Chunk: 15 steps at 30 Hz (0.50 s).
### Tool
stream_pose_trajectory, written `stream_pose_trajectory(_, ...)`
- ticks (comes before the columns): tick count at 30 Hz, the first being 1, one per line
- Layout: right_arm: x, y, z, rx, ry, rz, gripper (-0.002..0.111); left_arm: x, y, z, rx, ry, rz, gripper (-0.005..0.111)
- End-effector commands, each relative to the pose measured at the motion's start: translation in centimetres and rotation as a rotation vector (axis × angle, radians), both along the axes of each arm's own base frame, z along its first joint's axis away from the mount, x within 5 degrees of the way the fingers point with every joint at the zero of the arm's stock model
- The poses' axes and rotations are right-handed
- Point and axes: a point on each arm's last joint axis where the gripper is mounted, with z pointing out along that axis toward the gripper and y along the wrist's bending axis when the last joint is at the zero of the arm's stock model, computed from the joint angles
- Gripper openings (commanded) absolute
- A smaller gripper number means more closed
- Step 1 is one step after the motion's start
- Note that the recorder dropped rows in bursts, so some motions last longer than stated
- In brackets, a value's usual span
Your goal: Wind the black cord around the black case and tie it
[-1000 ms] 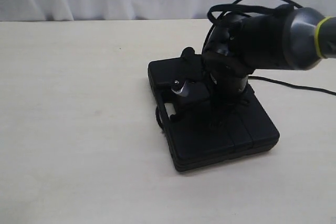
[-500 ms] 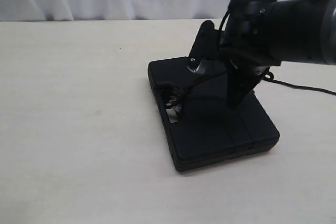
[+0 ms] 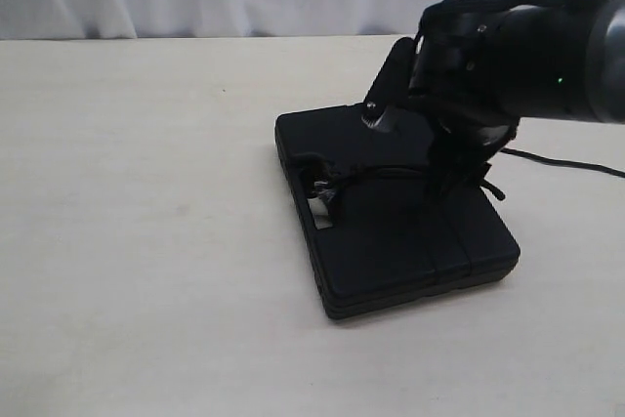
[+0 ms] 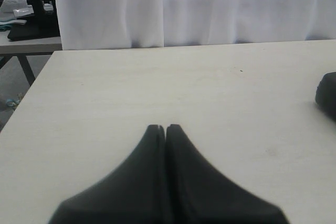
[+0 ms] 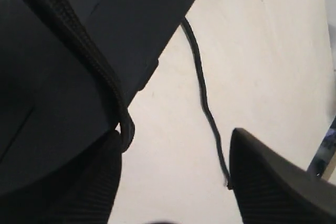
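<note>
Pale tabletop (image 3: 146, 241) under black case (image 3: 391, 241) — black cord (image 5: 84, 51) clear of the parted right jaws — left jaws together.

One black case (image 3: 410, 241), one black cord (image 5: 202, 95), two pincers (image 4: 166, 128) (image 5: 176, 142).

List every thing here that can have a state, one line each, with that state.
black case: closed, lying flat on the table.
black cord: running across the case's top, its loose end lying on the table.
left gripper: shut, holding nothing, above the table.
right gripper: open, over the case's edge, cord clear of the fingers.
</note>
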Motion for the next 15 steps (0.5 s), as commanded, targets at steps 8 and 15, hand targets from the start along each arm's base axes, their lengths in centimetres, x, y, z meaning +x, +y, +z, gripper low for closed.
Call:
stream_pose_trajectory(8,2.6,-10.2,-0.2,0.446,0.044,-0.581,0.051,0.0,0.0,0.0,-0.003,-0.004,-0.007,0.0)
stream_pose_trajectory(15,2.8,-10.9,2.2,0.773,0.023,-0.516,0.025,0.0,0.0,0.0,-0.003,-0.004,-0.007,0.0)
